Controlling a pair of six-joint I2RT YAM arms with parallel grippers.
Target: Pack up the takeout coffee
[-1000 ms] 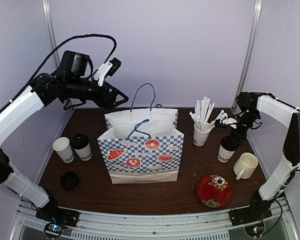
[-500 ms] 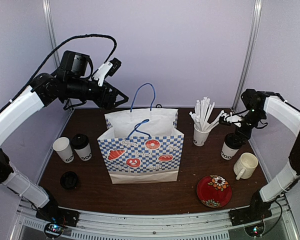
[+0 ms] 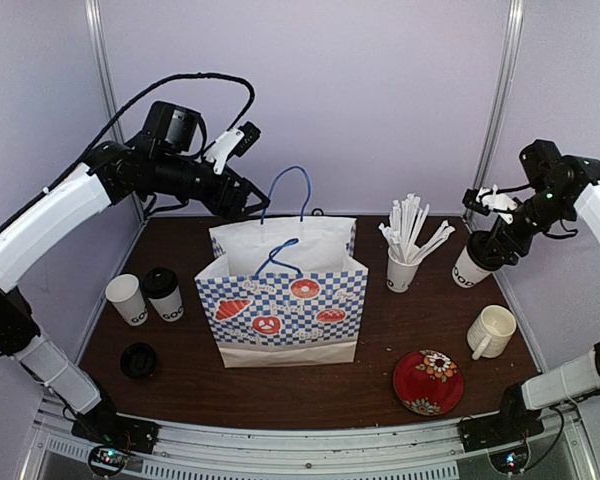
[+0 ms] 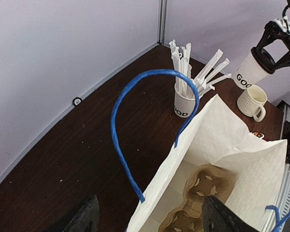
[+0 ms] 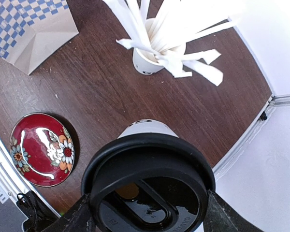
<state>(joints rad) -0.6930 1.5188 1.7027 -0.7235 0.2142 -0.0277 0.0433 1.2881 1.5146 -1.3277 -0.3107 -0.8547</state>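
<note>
While the left hand (image 3: 245, 203) gapes wide and empty, the right hand (image 3: 493, 249) clamps the lidded cup (image 3: 470, 270) by its lid, now lifted off the worktop (image 3: 380, 335), hanging beneath it, base tilted down-left.

Cups (image 3: 127, 298) left of bag (image 3: 280, 305); mug (image 3: 492, 331), plate (image 3: 428, 381) right.

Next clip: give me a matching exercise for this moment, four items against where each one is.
Items:
A. right-side lidded cup
B. loose black lid
C. red plate
D. brown cup tray

Places:
1. inside the paper bag
2. between the right hand's fingers
3. on the table, left of the bag
4. on the table, near the cream mug

Pairs: A-2, B-3, C-4, D-1
</note>
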